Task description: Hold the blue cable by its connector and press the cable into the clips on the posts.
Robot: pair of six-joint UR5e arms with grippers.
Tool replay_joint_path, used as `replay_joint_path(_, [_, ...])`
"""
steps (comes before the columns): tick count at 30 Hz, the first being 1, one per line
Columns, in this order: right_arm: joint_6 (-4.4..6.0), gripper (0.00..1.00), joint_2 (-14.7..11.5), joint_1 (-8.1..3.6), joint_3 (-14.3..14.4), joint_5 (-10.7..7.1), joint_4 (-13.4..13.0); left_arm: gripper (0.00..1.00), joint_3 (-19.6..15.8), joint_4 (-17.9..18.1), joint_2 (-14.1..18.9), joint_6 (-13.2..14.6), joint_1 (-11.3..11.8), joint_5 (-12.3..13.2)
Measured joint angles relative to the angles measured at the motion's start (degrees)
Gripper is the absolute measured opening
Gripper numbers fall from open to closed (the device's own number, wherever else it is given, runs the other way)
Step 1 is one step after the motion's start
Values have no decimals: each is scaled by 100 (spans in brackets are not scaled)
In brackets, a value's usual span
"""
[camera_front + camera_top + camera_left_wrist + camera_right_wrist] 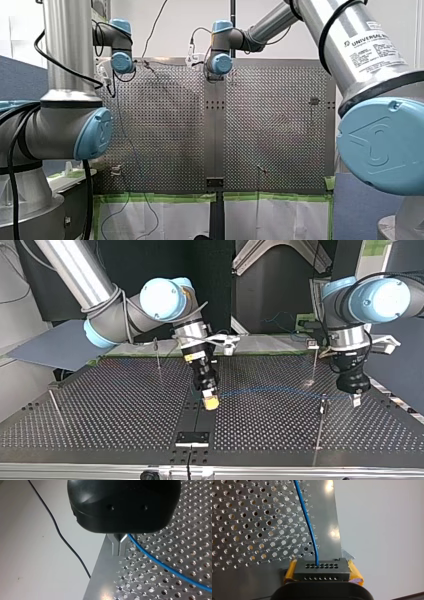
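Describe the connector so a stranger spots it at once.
On the perforated table, find my right gripper near the middle seam. Between its yellow-padded jaws sits the connector: a black block with rows of holes, the blue cable plugged in.

blue cable (pixel 270 388) strung level, perhaps slightly bowed; end in black connector (pixel 322 571).
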Motion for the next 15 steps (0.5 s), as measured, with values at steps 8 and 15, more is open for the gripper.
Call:
replay_joint_path(8, [-5,0,11,-46,-11,-11,9,0,61,-2,-160,112,89,126])
replay_joint_path(15, [-8,0,24,-99,-15,-13,17,0,127,-1,-208,130,171,193])
